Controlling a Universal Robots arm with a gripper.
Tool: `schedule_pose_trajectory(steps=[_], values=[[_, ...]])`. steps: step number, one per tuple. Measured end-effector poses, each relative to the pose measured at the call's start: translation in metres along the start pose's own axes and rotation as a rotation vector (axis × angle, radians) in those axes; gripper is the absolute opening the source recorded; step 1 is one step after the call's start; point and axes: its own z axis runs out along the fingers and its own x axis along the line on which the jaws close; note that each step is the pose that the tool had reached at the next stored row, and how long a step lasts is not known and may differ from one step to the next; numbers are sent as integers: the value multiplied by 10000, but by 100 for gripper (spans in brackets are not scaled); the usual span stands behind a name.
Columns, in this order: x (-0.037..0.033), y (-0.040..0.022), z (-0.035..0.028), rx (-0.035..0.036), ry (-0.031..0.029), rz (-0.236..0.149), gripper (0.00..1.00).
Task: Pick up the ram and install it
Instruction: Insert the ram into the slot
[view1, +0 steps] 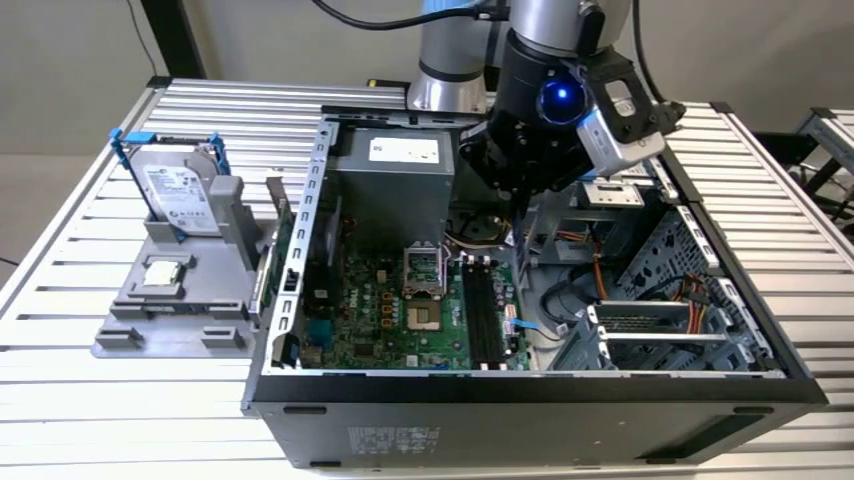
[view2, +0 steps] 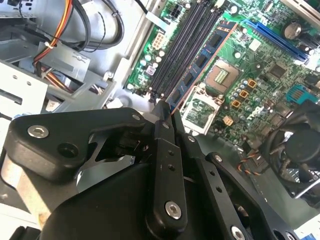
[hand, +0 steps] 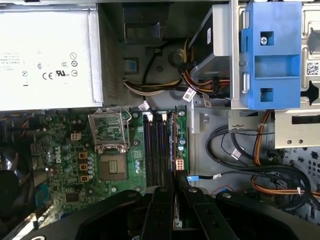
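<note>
Open computer case (view1: 534, 388), claw (view2: 162, 106) clamped on the ram (view2: 201, 62) — over the black slots (view2: 182, 47), free room either side.

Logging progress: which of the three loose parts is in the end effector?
The ram, the narrow chip-lined stick in the end effector over the black slots; the hard drive and processor chip sit on the grey stand.

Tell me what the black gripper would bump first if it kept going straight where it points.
Probably the long black memory slots on the green motherboard. The black gripper is shut on the thin blue ram stick, so that stick would likely touch first; depth is hard to judge.
</note>
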Motion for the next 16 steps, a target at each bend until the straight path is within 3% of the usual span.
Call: schedule_pose_trajectory(steps=[16], values=[[-37, 2, 169, -2, -6, 1, 0]])
